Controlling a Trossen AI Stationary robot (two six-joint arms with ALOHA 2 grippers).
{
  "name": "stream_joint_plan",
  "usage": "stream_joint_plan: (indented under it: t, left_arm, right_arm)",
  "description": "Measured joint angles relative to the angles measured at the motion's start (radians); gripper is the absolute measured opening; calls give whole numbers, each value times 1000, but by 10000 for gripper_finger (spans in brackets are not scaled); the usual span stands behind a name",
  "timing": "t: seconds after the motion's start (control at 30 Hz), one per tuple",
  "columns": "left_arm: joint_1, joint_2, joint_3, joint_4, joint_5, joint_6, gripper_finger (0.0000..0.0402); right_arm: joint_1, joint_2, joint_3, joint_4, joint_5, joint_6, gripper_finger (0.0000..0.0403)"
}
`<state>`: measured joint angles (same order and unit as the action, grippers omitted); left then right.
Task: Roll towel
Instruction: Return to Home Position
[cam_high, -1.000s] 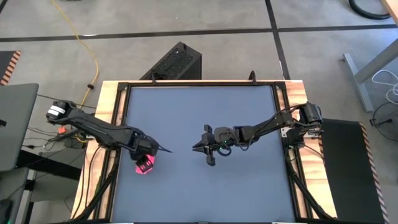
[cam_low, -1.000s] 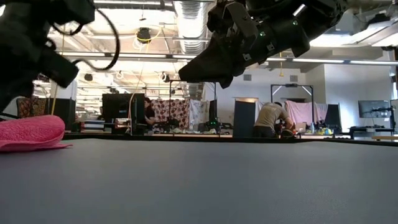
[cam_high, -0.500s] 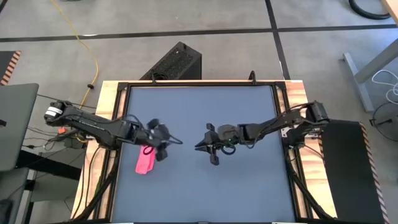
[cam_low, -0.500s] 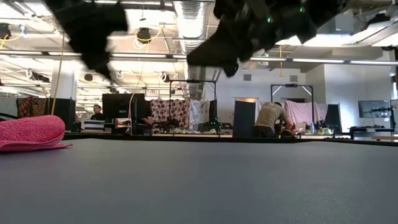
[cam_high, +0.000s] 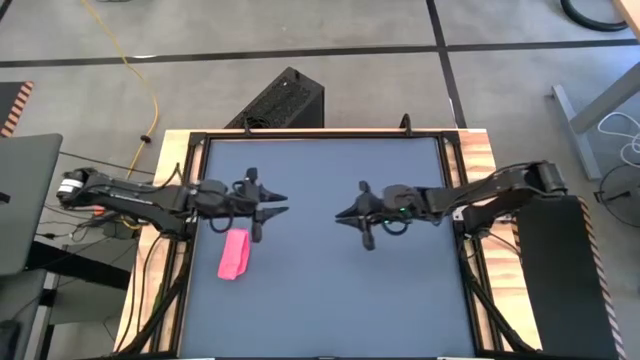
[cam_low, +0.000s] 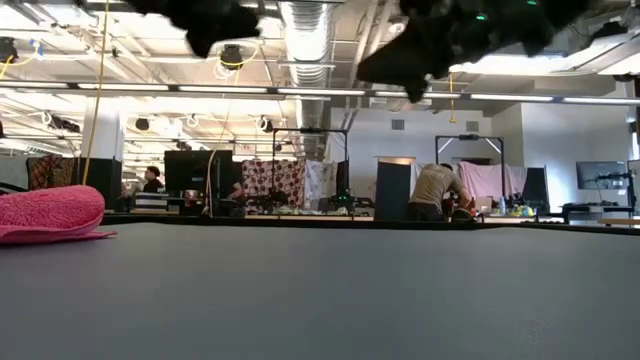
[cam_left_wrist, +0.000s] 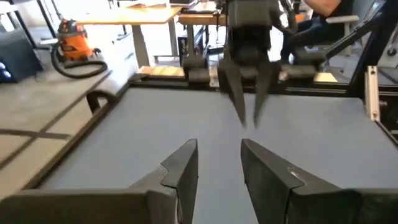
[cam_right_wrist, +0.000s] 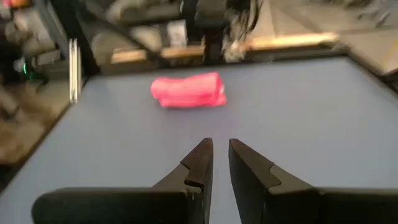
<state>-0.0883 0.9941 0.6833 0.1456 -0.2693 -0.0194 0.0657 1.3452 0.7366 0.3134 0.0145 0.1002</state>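
The pinkish-red towel (cam_high: 235, 254) lies rolled into a short roll on the dark tabletop near its left edge. It also shows in the low view (cam_low: 50, 215) and in the right wrist view (cam_right_wrist: 188, 90). My left gripper (cam_high: 283, 204) hovers above the table just beyond the roll's far end, open and empty, pointing toward the table's right. My right gripper (cam_high: 343, 213) hovers over the table's middle, slightly open and empty, pointing toward the left gripper. In the left wrist view, my left gripper (cam_left_wrist: 219, 152) faces the right gripper (cam_left_wrist: 247, 112).
The tabletop (cam_high: 330, 300) is bare on its near and right parts, bounded by a black frame (cam_high: 470, 160). A black box (cam_high: 285, 100) stands on the floor beyond the far edge. People and furniture show in the room behind (cam_low: 435, 190).
My left gripper has risen from the towel roll, gone toward the table's far edge and turned level, leaving the roll lying where it was. My right gripper has drawn back a little toward the table's right edge.
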Motion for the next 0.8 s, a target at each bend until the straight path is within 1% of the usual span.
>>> stream_joint_plan:
  t: [0.1,0.23,0.37,0.43,0.6,0.8]
  left_arm:
    - [0,-110,-132,41,-1,-59,111]
    - [0,-251,-321,184,-1,-145,111]
    - [0,-375,-467,355,17,-223,111]
    - [0,-432,-518,411,33,-232,111]
    - [0,-560,-603,431,31,-264,111]
    - [0,-644,-672,432,31,-312,111]
  right_arm:
    - [-23,-85,-108,105,31,30,79]
    - [-62,-191,-253,213,41,70,79]
    - [-112,-286,-382,295,41,111,79]
    - [-136,-316,-442,334,45,141,79]
    - [-181,-362,-572,462,49,197,79]
    - [-218,-368,-687,557,49,258,79]
